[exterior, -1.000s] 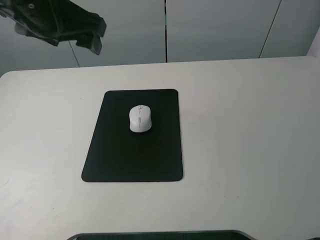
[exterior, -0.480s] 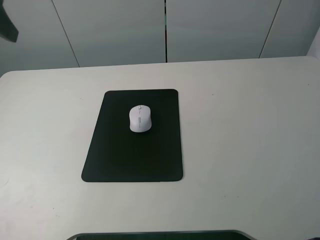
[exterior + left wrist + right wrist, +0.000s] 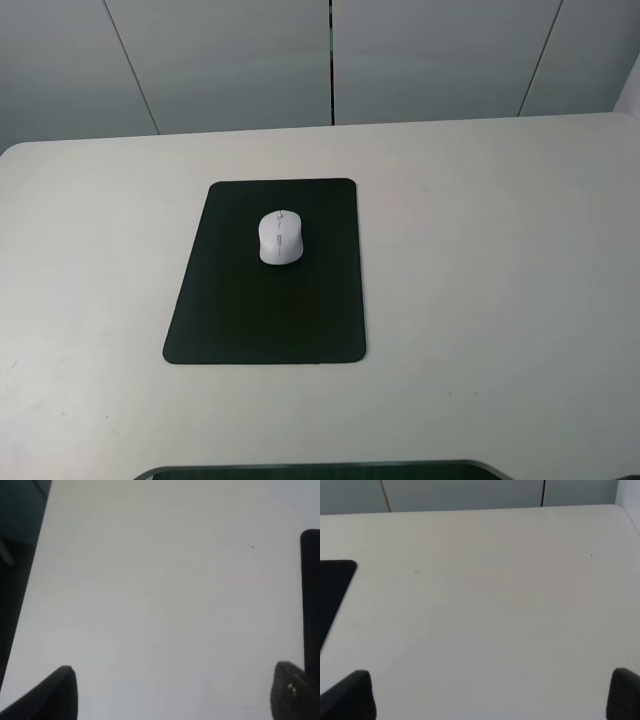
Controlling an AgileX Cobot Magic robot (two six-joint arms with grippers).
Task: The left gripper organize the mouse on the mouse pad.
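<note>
The white mouse (image 3: pixel 280 238) rests on the upper middle of the black mouse pad (image 3: pixel 265 315), its grey scroll wheel pointing away from the camera. Neither arm shows in the exterior high view. In the left wrist view my left gripper (image 3: pixel 172 692) is open over bare white table, its two dark fingertips (image 3: pixel 55 695) spread wide and nothing between them; an edge of the mouse pad (image 3: pixel 311 595) shows at the side. My right gripper (image 3: pixel 492 695) is open too, above bare table, with a corner of the mouse pad (image 3: pixel 332 587) in its view.
The white table (image 3: pixel 480 260) ends at a grey panelled wall (image 3: pixel 330 60) along the back. A dark rounded edge (image 3: pixel 320 470) shows at the table's near side. In the left wrist view the table's edge (image 3: pixel 25 585) drops to a dark floor.
The left arm, seen at the upper left a second ago, has pulled out of the exterior high view. The mouse and pad have not moved.
</note>
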